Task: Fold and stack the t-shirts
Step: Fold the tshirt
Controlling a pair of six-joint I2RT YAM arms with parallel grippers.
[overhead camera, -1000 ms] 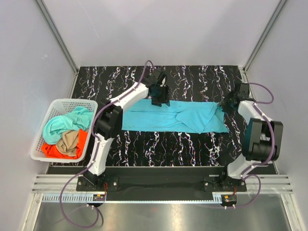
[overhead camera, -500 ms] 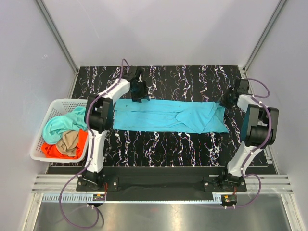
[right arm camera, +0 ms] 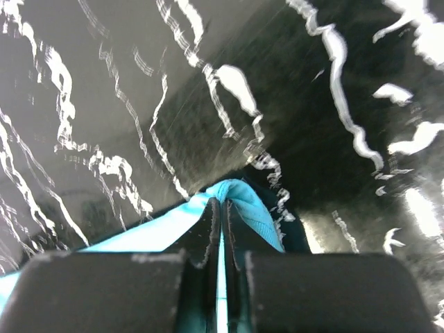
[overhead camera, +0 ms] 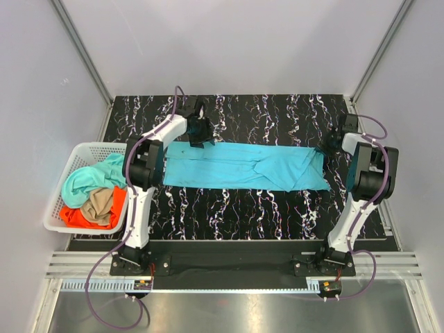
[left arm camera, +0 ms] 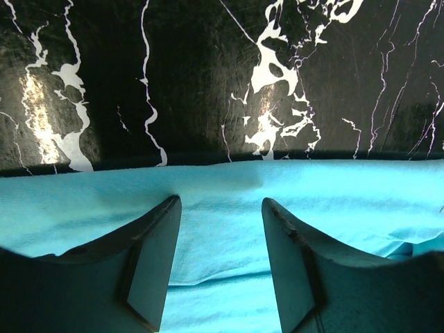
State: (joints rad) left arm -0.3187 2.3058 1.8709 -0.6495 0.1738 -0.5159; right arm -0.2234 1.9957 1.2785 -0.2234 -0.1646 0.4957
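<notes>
**Left fingers spread, right fingers pinched on cloth**

My left gripper's [left arm camera: 218, 208] fingers [left arm camera: 149, 257] stand apart with nothing between them, over the far edge of the cyan t-shirt [left arm camera: 347, 194]. Only the left wrist camera shows that gap. From overhead the left gripper [overhead camera: 200, 132] is a dark lump at the shirt's far edge, a little in from the left corner, and I cannot tell whether its tips touch the fabric.

The overhead view gives me the layout. At the far left is a white basket [overhead camera: 83, 148] holding mint-teal [overhead camera: 87, 182], tan [overhead camera: 101, 201] and orange-red [overhead camera: 75, 217] t-shirts. The cyan t-shirt [overhead camera: 243, 166] lies as a long band across the black marbled table [overhead camera: 277, 111], creased toward its right end.

At that end the right gripper [overhead camera: 331, 144] sits on the far corner. Its wrist camera shows the right gripper [right arm camera: 222, 208] clamped on a small raised fold of the cyan t-shirt [right arm camera: 248, 208].
</notes>
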